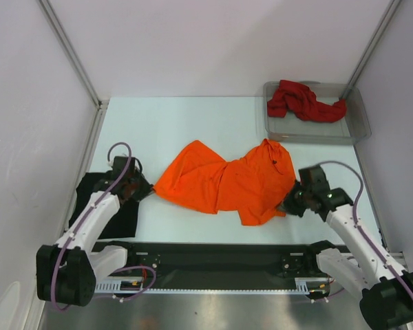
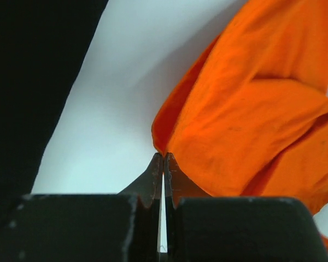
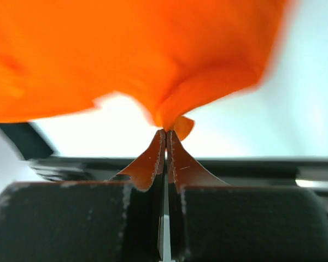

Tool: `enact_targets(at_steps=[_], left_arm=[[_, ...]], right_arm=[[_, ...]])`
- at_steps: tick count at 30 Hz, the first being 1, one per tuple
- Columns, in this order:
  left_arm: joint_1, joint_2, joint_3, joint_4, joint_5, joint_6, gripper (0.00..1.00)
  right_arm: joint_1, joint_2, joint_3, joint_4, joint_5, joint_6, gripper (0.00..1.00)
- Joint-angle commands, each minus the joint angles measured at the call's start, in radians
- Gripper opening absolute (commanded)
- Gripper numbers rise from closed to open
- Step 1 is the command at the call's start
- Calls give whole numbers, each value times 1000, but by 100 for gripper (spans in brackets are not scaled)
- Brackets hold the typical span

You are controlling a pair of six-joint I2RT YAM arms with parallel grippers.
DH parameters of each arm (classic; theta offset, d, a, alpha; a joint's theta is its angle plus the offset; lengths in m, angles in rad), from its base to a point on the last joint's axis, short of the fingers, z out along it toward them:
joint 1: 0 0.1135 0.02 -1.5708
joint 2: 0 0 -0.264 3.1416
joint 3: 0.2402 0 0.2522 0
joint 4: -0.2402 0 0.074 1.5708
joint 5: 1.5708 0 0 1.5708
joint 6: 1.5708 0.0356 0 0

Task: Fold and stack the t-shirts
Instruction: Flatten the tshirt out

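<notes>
The bright orange t-shirt (image 1: pixel 227 180) lies bunched across the middle of the table. My left gripper (image 1: pixel 149 191) is shut on its left corner; in the left wrist view the gripper (image 2: pixel 163 156) pinches the cloth tip (image 2: pixel 251 125). My right gripper (image 1: pixel 287 203) is shut on the shirt's right edge and holds it off the table; in the right wrist view the gripper (image 3: pixel 165 132) grips an orange fold (image 3: pixel 126 60) hanging above. The black t-shirt (image 1: pixel 103 203) lies flat at the left, under my left arm. The dark red t-shirt (image 1: pixel 303 101) lies crumpled in the tray.
The clear grey plastic tray (image 1: pixel 358 127) stands at the back right corner. White walls with metal posts close in the left, back and right. A black rail (image 1: pixel 220 258) runs along the near edge between the arm bases.
</notes>
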Motion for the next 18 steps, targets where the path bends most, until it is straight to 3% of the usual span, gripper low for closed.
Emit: enact_targets(at_steps=[1, 10, 14, 18], left_arm=[[10, -74, 173, -85, -127, 141, 0], [8, -69, 595, -256, -236, 257, 0], [8, -39, 791, -261, -258, 273, 0], [10, -23, 971, -195, -229, 300, 0]], right_arm=[[-41, 28, 278, -24, 85, -162, 0], [-190, 235, 930, -130, 165, -340, 0], [-215, 292, 1225, -136, 217, -384, 0], [-222, 316, 1396, -105, 285, -406, 0]])
